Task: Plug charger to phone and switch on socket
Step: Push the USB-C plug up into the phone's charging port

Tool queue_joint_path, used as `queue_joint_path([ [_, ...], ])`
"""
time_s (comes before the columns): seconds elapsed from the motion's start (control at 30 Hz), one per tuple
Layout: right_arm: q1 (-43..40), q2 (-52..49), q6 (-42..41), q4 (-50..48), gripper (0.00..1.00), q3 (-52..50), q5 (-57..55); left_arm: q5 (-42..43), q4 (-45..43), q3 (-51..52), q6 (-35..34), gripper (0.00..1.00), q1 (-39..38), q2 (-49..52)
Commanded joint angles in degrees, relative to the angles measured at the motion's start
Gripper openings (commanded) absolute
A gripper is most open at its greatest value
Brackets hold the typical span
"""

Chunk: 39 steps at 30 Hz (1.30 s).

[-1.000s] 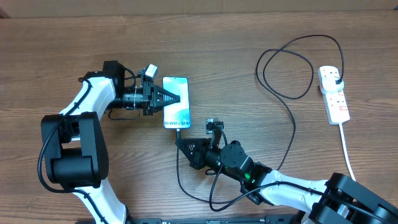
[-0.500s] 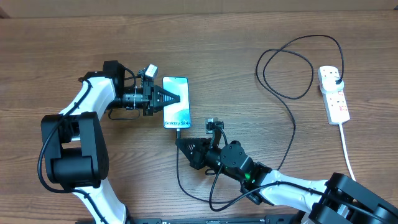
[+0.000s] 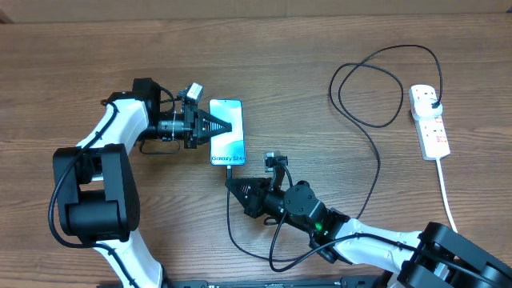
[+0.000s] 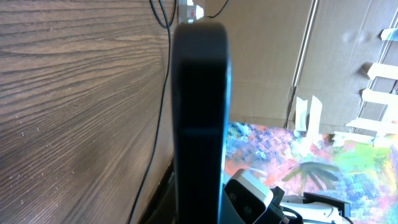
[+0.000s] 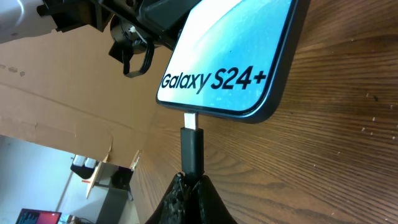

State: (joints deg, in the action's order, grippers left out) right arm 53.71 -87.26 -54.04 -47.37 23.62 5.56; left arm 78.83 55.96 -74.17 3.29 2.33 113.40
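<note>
Nothing shows as moved against the overhead pictures of a second and half a second ago: both arms, the phone (image 3: 227, 132) and every loop of cable lie exactly where they did. The phone is held in the air, screen up, left of the table's middle, lit pale blue, its "Galaxy S24+" line at the lower end. The left tool (image 3: 222, 127) reaches in from the left and is pinched on the phone's long left edge, its dark fingers tapering over the screen; its own wrist view shows only the phone edge-on as a dark vertical bar, so the fingers themselves are hidden there. The right tool (image 3: 230, 181) sits just below the phone, pressed together on the connector of the charger (image 3: 376, 160); in the right wrist view the black fingers (image 5: 186, 196) close on the connector body, whose metal tip meets the middle of the phone's bottom edge with some metal still showing. From there the thin black cable drops in a loop beside the right arm, climbs the table's right half, curls near the far edge and ends in a black plug seated in the top outlet of the socket (image 3: 429, 122). The socket lies at the far right, well apart from the phone, its white cord (image 3: 448, 200) trailing down. The table (image 3: 320, 48) is brown wood grain. Beyond it the wrist views show brown cardboard (image 5: 50, 99) and a brightly painted surface (image 4: 298, 162).
</note>
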Motion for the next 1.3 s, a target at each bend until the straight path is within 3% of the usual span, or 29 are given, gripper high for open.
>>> queue_joint_path([
  [0.0, -0.09, 0.48, -0.31, -0.57, 0.04, 0.02, 0.13, 1.97, 0.28, 0.24, -0.31, 0.04, -0.17, -0.92],
  [1.27, -0.04, 0.48, -3.41, 0.39, 0.04, 0.15, 1.40, 1.79, 0.09, 0.24, -0.33, 0.04, -0.17, -0.92],
])
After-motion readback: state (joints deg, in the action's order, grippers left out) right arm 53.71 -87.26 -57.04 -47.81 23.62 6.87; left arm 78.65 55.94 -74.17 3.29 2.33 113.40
